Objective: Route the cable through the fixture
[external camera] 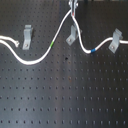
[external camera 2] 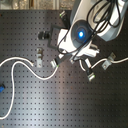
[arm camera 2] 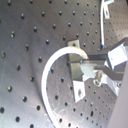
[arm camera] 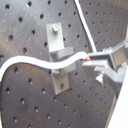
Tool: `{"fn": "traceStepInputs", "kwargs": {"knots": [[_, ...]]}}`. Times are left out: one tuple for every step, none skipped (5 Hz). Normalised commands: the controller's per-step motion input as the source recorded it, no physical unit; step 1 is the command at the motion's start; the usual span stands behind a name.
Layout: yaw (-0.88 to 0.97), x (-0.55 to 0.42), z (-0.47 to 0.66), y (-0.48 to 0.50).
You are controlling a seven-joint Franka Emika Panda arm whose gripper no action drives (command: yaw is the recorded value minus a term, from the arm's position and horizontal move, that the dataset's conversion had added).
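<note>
In the first exterior view the white cable (external camera: 30,62) sags from the left, rises past its green band (external camera: 52,44) to my gripper (external camera: 74,14) at the top, then drops past the middle grey fixture (external camera: 72,35) and its blue band (external camera: 92,51) to the right fixture (external camera: 116,40). A loose end lies by the left fixture (external camera: 26,36). The gripper is shut on the cable just above the middle fixture. In the first wrist view the cable (arm camera: 45,60) lies across that fixture (arm camera: 57,47), next to my gripper (arm camera: 97,62). In the second wrist view the cable (arm camera 2: 50,70) loops beside the fixture (arm camera 2: 80,72).
Everything is mounted on a black perforated board (external camera: 65,95). In the second exterior view the arm's body (external camera 2: 82,32) covers the board's upper right, the cable (external camera 2: 20,62) curves at the second exterior view's left, and a black knob (external camera 2: 45,36) stands beside the arm.
</note>
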Motion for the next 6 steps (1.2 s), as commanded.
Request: {"fn": "traceStepInputs", "kwargs": {"knots": [[-0.08,-0.053,-0.16,0.023],[-0.41,-0.045,-0.44,0.021],[-0.33,0.010,-0.56,0.003],[-0.45,-0.035,-0.47,0.009],[-0.44,0.005,-0.38,0.004],[0.00,0.029,0.05,0.001]]}}
